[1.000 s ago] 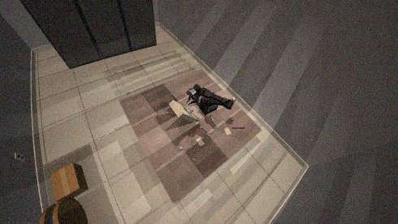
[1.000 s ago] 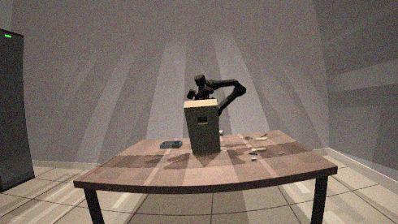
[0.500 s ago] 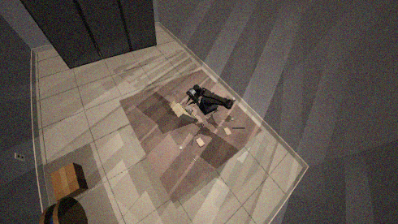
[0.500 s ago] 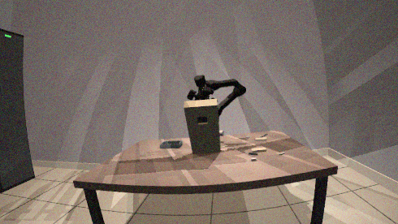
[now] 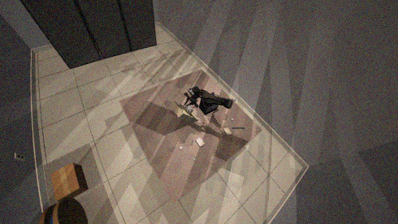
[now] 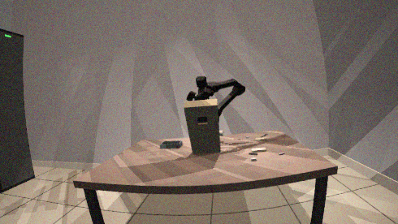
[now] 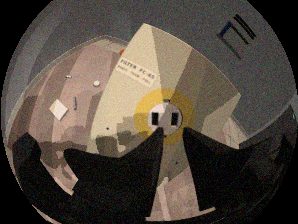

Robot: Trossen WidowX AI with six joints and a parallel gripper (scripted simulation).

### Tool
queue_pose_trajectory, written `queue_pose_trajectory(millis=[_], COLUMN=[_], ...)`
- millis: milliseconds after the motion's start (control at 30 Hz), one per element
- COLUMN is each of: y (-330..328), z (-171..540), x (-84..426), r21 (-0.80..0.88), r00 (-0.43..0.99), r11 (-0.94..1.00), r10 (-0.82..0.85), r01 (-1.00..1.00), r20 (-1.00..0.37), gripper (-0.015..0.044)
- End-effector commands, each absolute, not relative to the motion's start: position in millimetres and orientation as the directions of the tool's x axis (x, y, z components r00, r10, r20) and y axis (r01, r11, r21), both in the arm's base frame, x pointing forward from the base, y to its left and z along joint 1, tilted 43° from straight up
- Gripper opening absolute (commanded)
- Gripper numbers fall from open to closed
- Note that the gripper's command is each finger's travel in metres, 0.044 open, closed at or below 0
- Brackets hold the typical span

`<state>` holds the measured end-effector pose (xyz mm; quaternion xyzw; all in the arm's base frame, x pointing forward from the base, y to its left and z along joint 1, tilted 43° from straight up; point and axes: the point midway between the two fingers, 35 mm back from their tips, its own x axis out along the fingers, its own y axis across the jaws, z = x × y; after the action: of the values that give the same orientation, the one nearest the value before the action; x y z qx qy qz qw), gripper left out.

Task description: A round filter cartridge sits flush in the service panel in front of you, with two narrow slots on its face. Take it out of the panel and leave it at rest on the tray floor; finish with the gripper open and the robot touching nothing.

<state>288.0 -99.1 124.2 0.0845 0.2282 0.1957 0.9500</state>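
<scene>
The gripper (image 5: 188,97) (image 6: 192,96) (image 7: 173,131) is hovering over the seated filter.
In the exterior view, the tray (image 6: 170,147) is sitting at 8 o'clock from the panel (image 5: 183,112) (image 6: 201,138) (image 7: 125,102); in the wrist view, a white block (image 7: 58,110) is lying at 9 o'clock from the filter (image 7: 165,111), a printed label (image 7: 137,71) is showing at 11, the filter is resting in the panel inside a yellow ring (image 7: 143,118), and the fingertips are standing slightly apart at 5, pinching nothing.
</scene>
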Motion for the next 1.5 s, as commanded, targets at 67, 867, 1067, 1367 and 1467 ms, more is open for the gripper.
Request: queue_pose_trajectory(millis=[67,867,1067,1367,1467], y=[-93,-80,-79,-80,-80], z=[115,107,106,105,105], x=[294,312,311,311,311], r21=[0.267,0.269,0.269,0.269,0.269], r00=[0.813,0.819,0.819,0.819,0.819], r11=[0.906,0.905,0.905,0.905,0.905], r10=[0.415,0.415,0.415,0.415,0.415], r01=[-0.328,-0.328,-0.328,-0.328,-0.328], r20=[-0.408,-0.397,-0.397,-0.397,-0.397], gripper=[0.0095,0.0095,0.0095,0.0095,0.0095])
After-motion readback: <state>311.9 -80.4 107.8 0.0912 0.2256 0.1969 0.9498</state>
